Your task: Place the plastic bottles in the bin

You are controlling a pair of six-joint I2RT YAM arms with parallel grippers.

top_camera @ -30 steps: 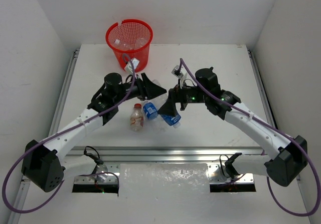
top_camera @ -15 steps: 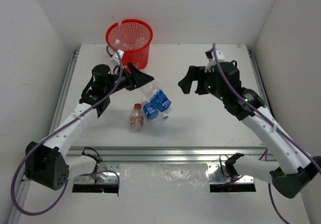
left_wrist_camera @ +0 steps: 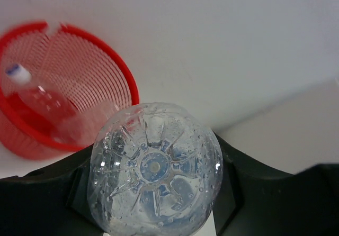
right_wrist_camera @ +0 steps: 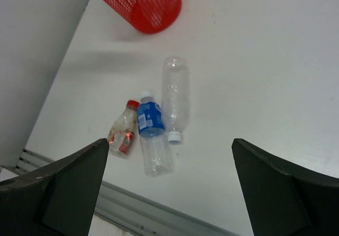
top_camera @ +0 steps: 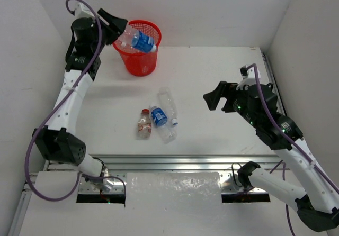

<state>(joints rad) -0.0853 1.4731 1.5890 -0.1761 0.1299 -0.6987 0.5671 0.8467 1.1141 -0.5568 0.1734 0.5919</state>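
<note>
A clear blue-labelled bottle (top_camera: pixel 136 39) hangs over the red mesh bin (top_camera: pixel 139 61), which stands at the table's (top_camera: pixel 222 66) far edge toward the left corner. The left gripper (top_camera: pixel 119 28) has its fingers clamped on the bottle's base, and the cap slants right and down. Three more bottles (top_camera: pixel 160 122) lie toward the near edge. The right gripper (top_camera: pixel 212 99) hovers well apart from them, spread wide and holding nothing.

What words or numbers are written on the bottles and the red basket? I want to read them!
No text here can be read.
Blue label on the raised bottle above the bin: too blurred to read.
Blue label on the middle bottle on the table: too small to read.
Reddish label on the red-capped bottle: too blurred to read.
The clear bottle and the bin: no writing seen.
</note>
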